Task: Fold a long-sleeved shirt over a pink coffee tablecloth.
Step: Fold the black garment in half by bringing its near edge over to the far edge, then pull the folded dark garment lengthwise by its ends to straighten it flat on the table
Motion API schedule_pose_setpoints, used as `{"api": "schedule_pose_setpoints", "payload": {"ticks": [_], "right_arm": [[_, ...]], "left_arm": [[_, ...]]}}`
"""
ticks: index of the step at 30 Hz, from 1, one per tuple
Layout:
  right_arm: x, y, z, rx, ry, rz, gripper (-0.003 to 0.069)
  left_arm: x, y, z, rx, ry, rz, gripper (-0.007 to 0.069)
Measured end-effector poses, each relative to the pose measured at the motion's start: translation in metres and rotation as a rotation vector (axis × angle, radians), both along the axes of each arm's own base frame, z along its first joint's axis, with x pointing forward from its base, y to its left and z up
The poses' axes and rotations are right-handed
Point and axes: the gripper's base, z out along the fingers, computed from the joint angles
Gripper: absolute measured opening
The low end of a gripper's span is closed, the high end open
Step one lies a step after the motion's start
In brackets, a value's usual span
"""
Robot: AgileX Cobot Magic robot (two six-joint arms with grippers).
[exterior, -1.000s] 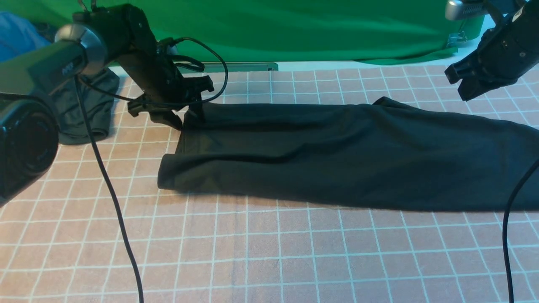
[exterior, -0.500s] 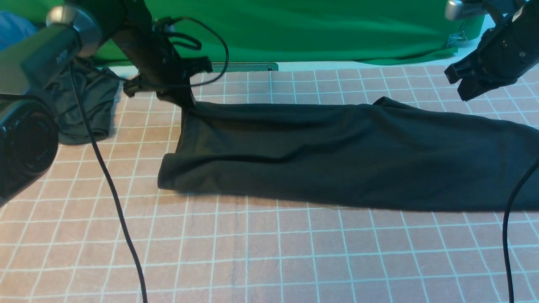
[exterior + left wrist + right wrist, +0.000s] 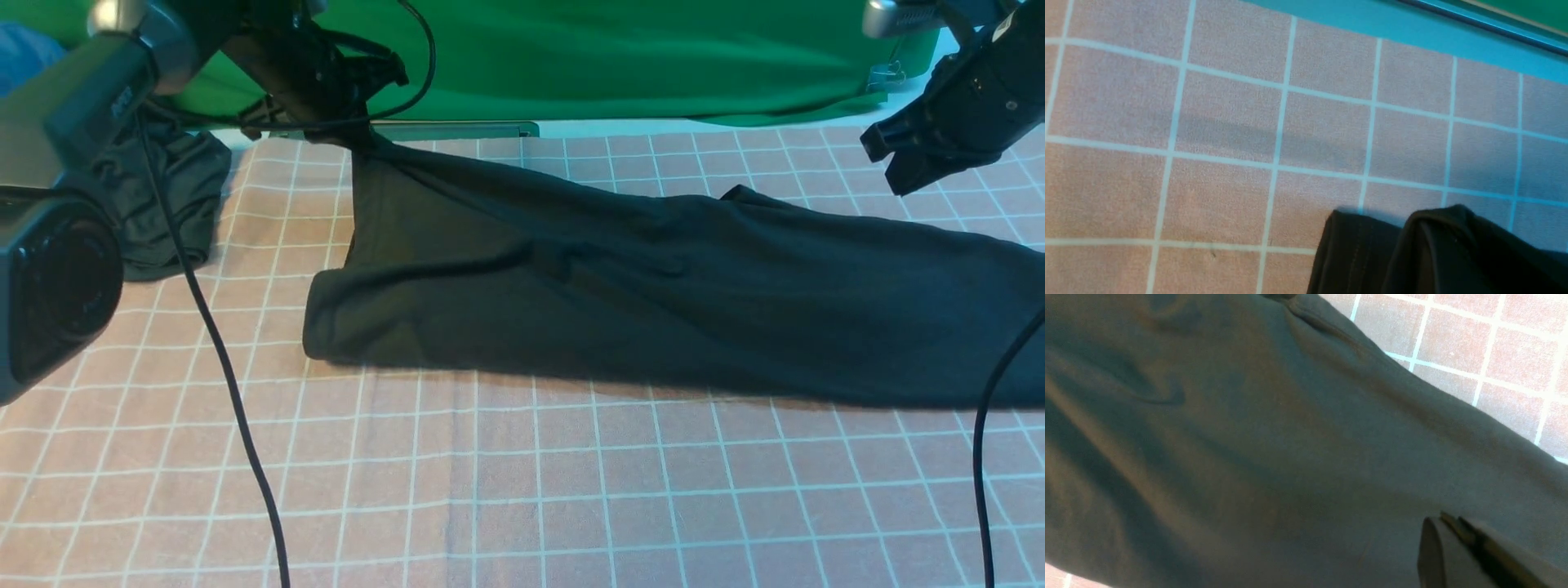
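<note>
On the pink coffee tablecloth [image 3: 571,490], the long-sleeved shirt [image 3: 653,286]; left gripper [image 3: 362,137] pinches its raised corner; right gripper [image 3: 883,162] hovers closed, empty

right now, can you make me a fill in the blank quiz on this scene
1. The left pincer is shut on a ___ of the shirt.
2. The right pincer holds ___.
3. The tablecloth has a white ___ pattern.
4. The backdrop cloth is ___.
Answers: corner, nothing, grid, green.

Bright even light, soft shadow under the long-sleeved shirt [image 3: 653,286]
</note>
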Motion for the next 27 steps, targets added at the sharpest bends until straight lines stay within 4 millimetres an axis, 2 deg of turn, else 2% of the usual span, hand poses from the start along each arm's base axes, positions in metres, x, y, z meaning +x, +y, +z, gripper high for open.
{"api": "schedule_pose_setpoints", "payload": {"ticks": [4, 8, 11, 14, 18, 21, 24, 27], "right_arm": [[0.0, 0.001, 0.0, 0.01, 0.0, -0.001, 0.0071], [0.0, 0.001, 0.0, 0.01, 0.002, -0.001, 0.0071], [0.0, 0.001, 0.0, 0.012, 0.003, -0.002, 0.0071], [0.0, 0.001, 0.0, 0.014, 0.005, -0.002, 0.0071], [-0.001, 0.002, 0.0, 0.022, 0.015, -0.001, 0.0071], [-0.003, 0.002, -0.001, 0.022, 0.039, 0.005, 0.0071], [-0.006, 0.002, -0.002, 0.019, 0.069, 0.022, 0.0071], [-0.01, 0.003, -0.004, 0.014, 0.113, 0.042, 0.0071]], "left_arm": [[0.005, 0.003, -0.009, 0.051, -0.021, -0.014, 0.0032], [0.009, 0.006, -0.008, 0.097, -0.07, -0.018, 0.0051], [0.006, 0.008, -0.002, 0.122, -0.067, -0.022, 0.0095], [-0.001, 0.008, 0.013, 0.114, -0.054, -0.024, 0.0134], [-0.013, 0.007, 0.034, 0.109, -0.015, -0.037, 0.0143], [-0.032, 0.008, 0.051, 0.119, 0.078, -0.072, 0.0133], [-0.047, 0.008, 0.062, 0.123, 0.12, -0.089, 0.0072], [-0.071, 0.009, 0.059, 0.113, 0.196, -0.095, 0.0017]]}}
